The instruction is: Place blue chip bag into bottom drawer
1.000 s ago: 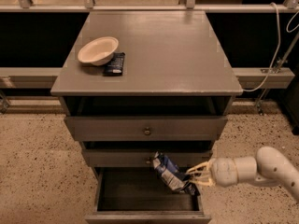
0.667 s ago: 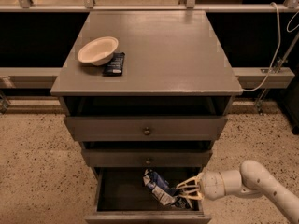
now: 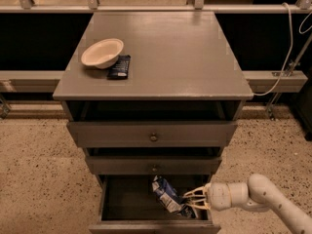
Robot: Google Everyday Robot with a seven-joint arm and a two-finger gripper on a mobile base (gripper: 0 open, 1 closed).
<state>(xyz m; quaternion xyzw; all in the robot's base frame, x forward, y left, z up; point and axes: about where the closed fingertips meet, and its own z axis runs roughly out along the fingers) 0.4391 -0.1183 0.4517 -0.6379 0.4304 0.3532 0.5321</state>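
Observation:
The blue chip bag (image 3: 167, 195), dark-blue crinkled foil with white patches, is inside the open bottom drawer (image 3: 154, 226) at its right side, tilted with its top to the upper left. My gripper (image 3: 193, 200) reaches in from the right over the drawer's right edge. It is shut on the bag's lower right end. The white arm (image 3: 263, 199) runs off toward the bottom right.
The grey cabinet top (image 3: 185, 52) holds a cream bowl (image 3: 102, 52) and a flat black packet (image 3: 119, 67) at the left. The top drawer (image 3: 153, 134) and middle drawer (image 3: 154, 165) are slightly out. A white cable (image 3: 287, 48) hangs at the right.
My gripper has lowered the bag from in front of the middle drawer down into the bottom drawer and shifted a little left. Since 0.7 s ago it has barely moved.

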